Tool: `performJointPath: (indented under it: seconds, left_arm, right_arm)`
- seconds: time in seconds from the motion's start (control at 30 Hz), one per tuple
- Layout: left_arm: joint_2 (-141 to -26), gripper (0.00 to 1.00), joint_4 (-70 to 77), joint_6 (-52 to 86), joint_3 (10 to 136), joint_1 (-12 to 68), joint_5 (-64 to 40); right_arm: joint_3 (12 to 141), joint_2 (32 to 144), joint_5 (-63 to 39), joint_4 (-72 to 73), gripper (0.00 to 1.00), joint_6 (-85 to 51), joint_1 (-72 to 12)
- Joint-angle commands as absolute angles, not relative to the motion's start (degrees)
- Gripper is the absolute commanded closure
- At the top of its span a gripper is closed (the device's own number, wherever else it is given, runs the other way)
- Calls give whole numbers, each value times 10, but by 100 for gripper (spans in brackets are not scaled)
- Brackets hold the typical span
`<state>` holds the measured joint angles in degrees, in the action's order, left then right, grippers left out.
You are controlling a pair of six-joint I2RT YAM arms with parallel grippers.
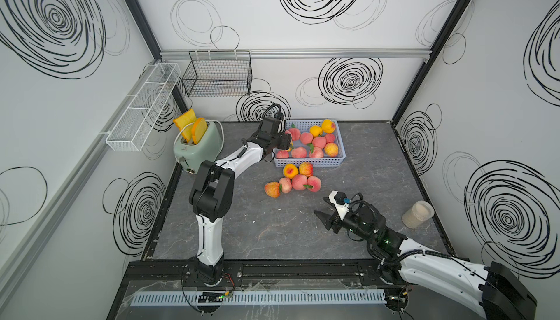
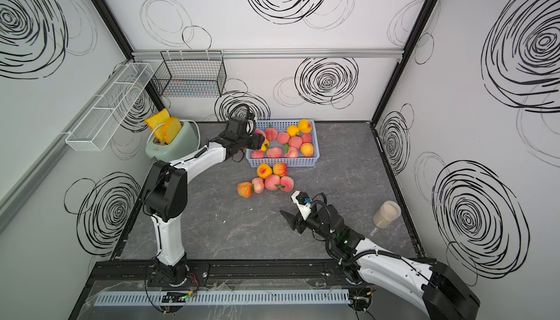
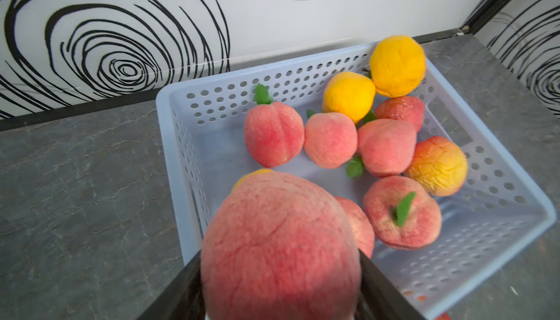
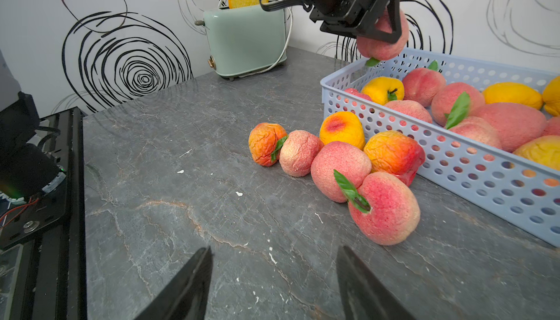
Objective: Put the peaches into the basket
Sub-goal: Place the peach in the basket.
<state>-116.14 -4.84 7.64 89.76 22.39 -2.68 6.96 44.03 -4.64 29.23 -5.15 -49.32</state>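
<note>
While the left jaws hold a pink peach [image 3: 281, 242] by its sides, it hangs over the blue basket [image 3: 212, 106], above the corner nearest the toaster [image 1: 198, 148], with its leaf end down. Not yet released.

My judgement is to carry it further in over the bare patch of basket floor, sink low, then part the jaws cleanly. Dropped from this height it might bounce off the fruit inside or roll over the low wall.

Six loose peaches [image 1: 299, 181] lie bunched on the tabletop [image 1: 272, 233], just in front of the basket, several touching. The right jaws stand wide and empty, low over the tabletop, aimed at that bunch. The leafed peach [image 4: 383, 209] is nearest them.

Surface: dark grey, marble-veined, flat, flecked with white chips.

Room: white walls scrawled with black swirls. A black wire bin [image 1: 218, 76] and a white mesh rack [image 1: 142, 106] hang on them. A pale jar [image 1: 417, 214] sits near the right wall.
</note>
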Motion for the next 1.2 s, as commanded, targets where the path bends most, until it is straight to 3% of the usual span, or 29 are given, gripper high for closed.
performJointPath:
  seconds: [0.0,0.6,0.93,1.17]
  left_arm:
    - [-1193,35,-1,37,942,221,15]
    - [-1352,31,-14,-42,1105,227,90]
    - [-1378,12,-22,-28,1136,231,107]
    - [-1366,11,-28,-20,1143,235,109]
  right_arm:
    - [63,441,-42,318,32,-52,-498]
    - [66,460,-43,323,32,-54,-499]
    - [69,470,-44,326,31,-53,-499]
    - [69,471,-42,326,31,-53,-499]
